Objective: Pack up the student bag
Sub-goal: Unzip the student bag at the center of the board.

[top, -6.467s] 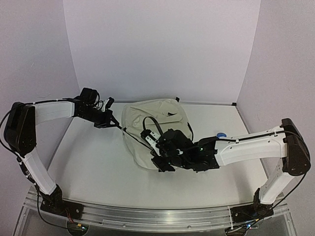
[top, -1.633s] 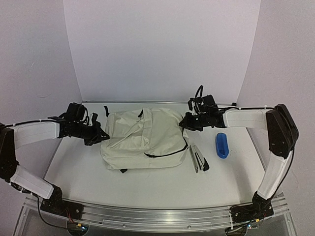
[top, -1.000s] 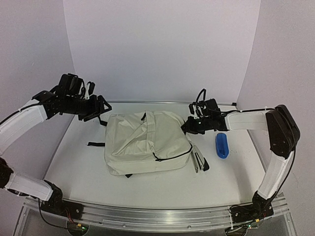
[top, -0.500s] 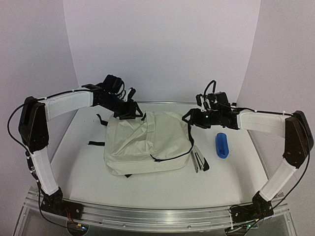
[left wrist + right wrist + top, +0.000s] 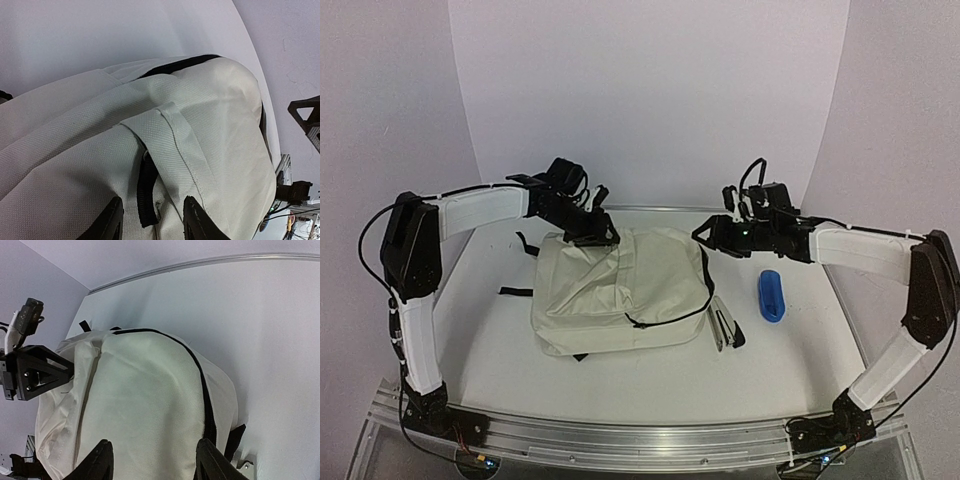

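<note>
White table [image 5: 480,330] underneath, and the bag [image 5: 610,295] lies flat across the middle of it. It's cream, with its top end toward the back wall and a black zipper curving along its right side.

Left arm [image 5: 480,205] reaches in from the left, out over the bag's top edge. Right arm [image 5: 860,250] stretches across from the right toward the bag's far right corner.

Left gripper [image 5: 151,210] sits low at the top of the bag, fingers spread. Right gripper [image 5: 154,445] is spread wide too, nothing between the fingers, with the bag's rounded end in front of it. From the overhead view it looks just off the fabric, though contact is hard to judge.

On the table right of the bag lies a stapler [image 5: 723,325], just beside the bag's edge, and a blue oblong thing [image 5: 770,295] a little farther right.

Smallest of all is a black strap loop [image 5: 145,192], tucked under a cream fabric tab [image 5: 165,130]. It sits between the left fingers, which don't look pressed onto it.
</note>
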Controlling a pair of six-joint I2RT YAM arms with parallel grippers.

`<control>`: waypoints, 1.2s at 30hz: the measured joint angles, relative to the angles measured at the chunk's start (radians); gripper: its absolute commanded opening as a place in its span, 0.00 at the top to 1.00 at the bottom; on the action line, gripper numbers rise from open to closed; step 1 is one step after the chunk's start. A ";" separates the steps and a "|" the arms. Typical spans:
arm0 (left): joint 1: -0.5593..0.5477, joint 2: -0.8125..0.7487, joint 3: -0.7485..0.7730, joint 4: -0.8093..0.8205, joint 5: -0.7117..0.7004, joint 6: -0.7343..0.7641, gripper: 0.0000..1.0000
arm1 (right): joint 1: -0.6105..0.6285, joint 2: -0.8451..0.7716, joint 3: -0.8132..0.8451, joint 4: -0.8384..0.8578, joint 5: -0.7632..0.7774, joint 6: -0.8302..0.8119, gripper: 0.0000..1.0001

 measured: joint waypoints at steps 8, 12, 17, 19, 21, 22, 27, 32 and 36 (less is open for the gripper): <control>-0.001 0.004 0.000 0.000 -0.012 0.010 0.83 | 0.047 -0.026 0.000 0.000 -0.008 0.018 0.46; -0.003 0.004 0.000 0.000 -0.010 0.009 0.88 | 0.097 -0.020 0.009 0.000 -0.009 0.034 0.47; -0.003 0.004 0.000 0.001 -0.001 -0.003 1.00 | 0.153 0.046 0.063 0.030 -0.010 0.059 0.50; -0.004 0.004 0.000 0.001 -0.001 -0.007 1.00 | 0.173 0.084 0.082 0.043 -0.013 0.071 0.51; -0.005 0.004 0.000 0.002 0.000 -0.009 1.00 | 0.191 0.130 0.104 0.064 -0.019 0.090 0.53; -0.005 0.003 0.000 0.003 0.000 -0.010 1.00 | 0.201 0.146 0.111 0.071 -0.022 0.093 0.53; -0.005 0.000 -0.018 0.026 0.002 -0.013 1.00 | 0.232 0.234 0.154 0.106 -0.030 0.120 0.57; -0.006 -0.016 -0.057 0.047 0.018 -0.034 1.00 | 0.240 0.307 0.205 0.143 -0.035 0.143 0.66; -0.006 -0.029 -0.071 0.063 0.027 -0.045 1.00 | 0.240 0.354 0.246 0.161 -0.034 0.159 0.82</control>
